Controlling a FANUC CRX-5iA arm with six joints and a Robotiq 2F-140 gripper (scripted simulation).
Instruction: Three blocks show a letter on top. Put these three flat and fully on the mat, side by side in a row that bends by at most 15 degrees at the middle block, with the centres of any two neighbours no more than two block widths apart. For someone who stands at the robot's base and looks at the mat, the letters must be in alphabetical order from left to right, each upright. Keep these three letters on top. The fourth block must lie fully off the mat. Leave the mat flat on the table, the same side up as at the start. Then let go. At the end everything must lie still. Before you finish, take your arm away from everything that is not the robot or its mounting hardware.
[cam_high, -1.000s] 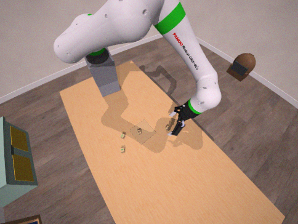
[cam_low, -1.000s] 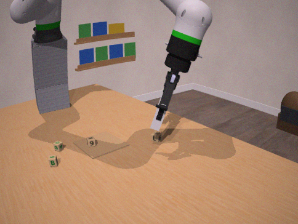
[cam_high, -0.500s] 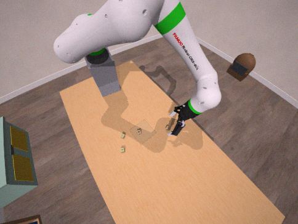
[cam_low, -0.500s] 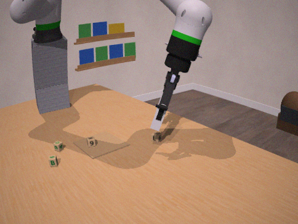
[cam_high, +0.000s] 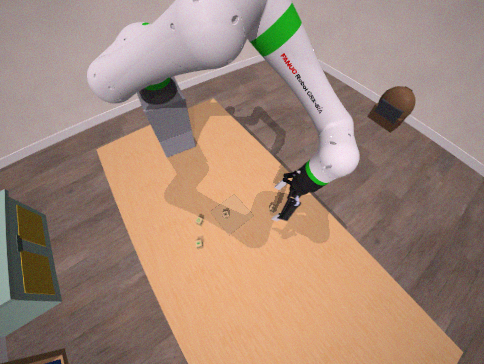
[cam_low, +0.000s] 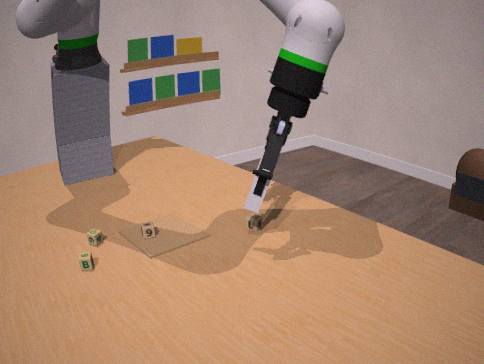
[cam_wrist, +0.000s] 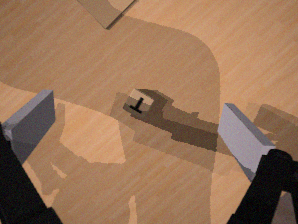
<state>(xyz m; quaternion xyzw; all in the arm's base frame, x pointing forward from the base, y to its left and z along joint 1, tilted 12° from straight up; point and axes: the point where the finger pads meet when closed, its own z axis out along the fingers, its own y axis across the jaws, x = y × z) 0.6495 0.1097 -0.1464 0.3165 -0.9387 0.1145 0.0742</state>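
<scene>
From the top, the black hand (cam_high: 285, 202) stands fully open and holds nothing, right of the thin tan square mat (cam_high: 239, 220) on the light wooden counter (cam_high: 300, 300). From the side, it hangs just above the small wooden cube marked L (cam_low: 255, 223); the cube marked 9 (cam_low: 148, 230) lies on the mat. At the wrist, the L cube lies between the grey fingertips, touching neither.

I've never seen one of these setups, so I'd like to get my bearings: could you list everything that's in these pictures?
Table: one, light wood.
Mat: one, thin tan square, flat on the table.
Block marked 9: one, pale, on the mat.
Block marked B: one, pale with green print, off the mat.
Block beside it: one, green print unreadable, off the mat.
Block under the gripper: one, dark mark on top, off the mat.
Wall shelves: two, brown, with coloured squares.
Cabinet: one, teal, on the floor.
Pedestal: one, grey.
Arm: one, white with green bands.
Gripper: one, open, empty.
</scene>
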